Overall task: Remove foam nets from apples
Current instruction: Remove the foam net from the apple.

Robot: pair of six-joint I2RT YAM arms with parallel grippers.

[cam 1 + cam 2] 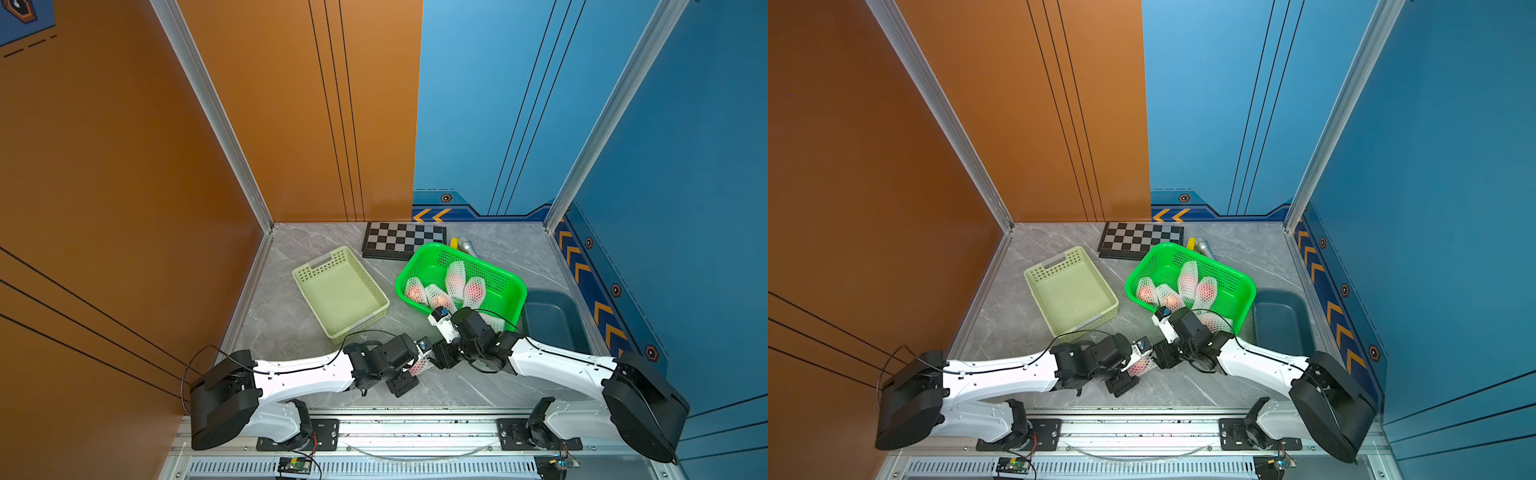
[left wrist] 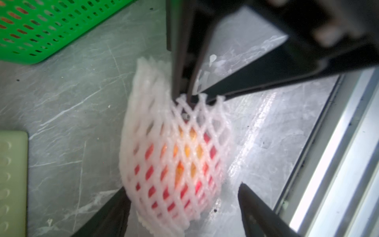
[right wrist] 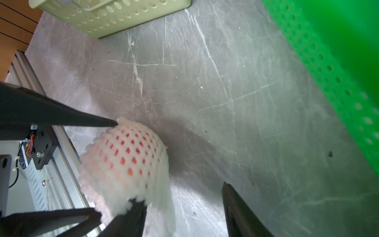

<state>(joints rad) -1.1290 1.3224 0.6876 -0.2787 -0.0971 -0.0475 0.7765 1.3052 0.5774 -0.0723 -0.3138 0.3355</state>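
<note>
Bearings are read on the grey table [image 1: 286, 328] as both top views show it, with twelve o'clock at the back wall and six at the robot's rail.

**Ten o'clock:** a pale green basket [image 1: 340, 297] stands askew on the table.

**Six o'clock:**
- The left gripper [image 2: 182, 187] reaches in from seven o'clock.
- Its jaws stand wide, one finger on either side of the apple [image 2: 149, 153].
- One finger [image 2: 254, 209] is clear of the mesh. The other lies against or behind it; which cannot be told.
- The apple sits inside its foam net [image 2: 180, 115], with red and yellow skin showing through the diamond holes.
- It rests on the table.
- The right gripper [image 3: 184, 192] comes in from five o'clock with its jaws partly open.
- One of its fingers [image 3: 131, 217] meets the ragged rim of the foam net. The other [image 3: 235, 209] stands apart, with bare table between them.

**Twelve o'clock:** a chessboard [image 1: 401, 239] lies against the back wall. Just to its right is a silver-and-yellow item [image 1: 465, 245], too small to identify.

**Two o'clock:** the green basket [image 1: 492, 280] holds more netted apples [image 1: 455, 276]. Four lie side by side, and a fifth [image 1: 494, 322] is partly hidden under the right arm.

**Three o'clock:** a dark blue tub [image 1: 552, 320] stands just beside the green basket.
</note>
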